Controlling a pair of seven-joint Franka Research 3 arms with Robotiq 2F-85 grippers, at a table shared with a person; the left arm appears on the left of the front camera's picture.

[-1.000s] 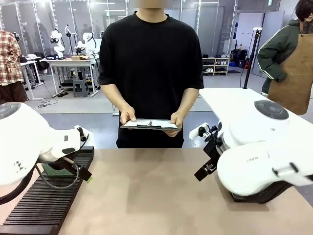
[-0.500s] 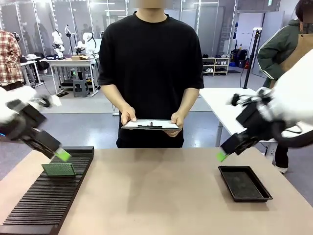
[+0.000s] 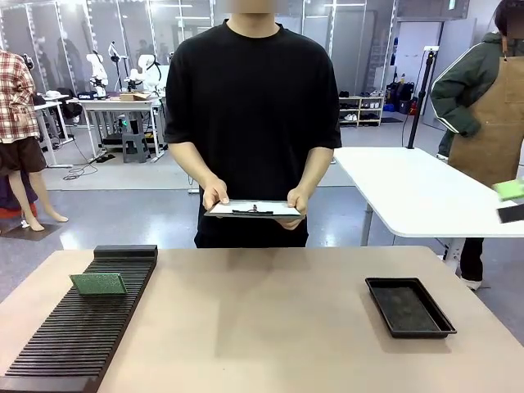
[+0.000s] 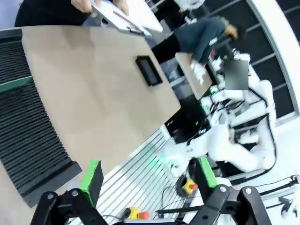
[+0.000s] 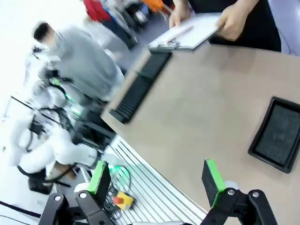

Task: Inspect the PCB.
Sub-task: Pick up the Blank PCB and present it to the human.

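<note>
Front: PCB (image 3: 98, 283) sits propped on the slotted rack (image 3: 65, 344).
Left wrist: left gripper (image 4: 149, 176) gapes wide, empty; PCB far ahead, beyond its left finger, well apart.
Right wrist: right gripper (image 5: 155, 180) wide, empty; black tray (image 5: 276, 136) ahead-right.

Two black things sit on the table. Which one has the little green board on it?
The long ribbed rack at the robot's left: the green board lies on its far end. The shallow tray at the right has no board.
</note>
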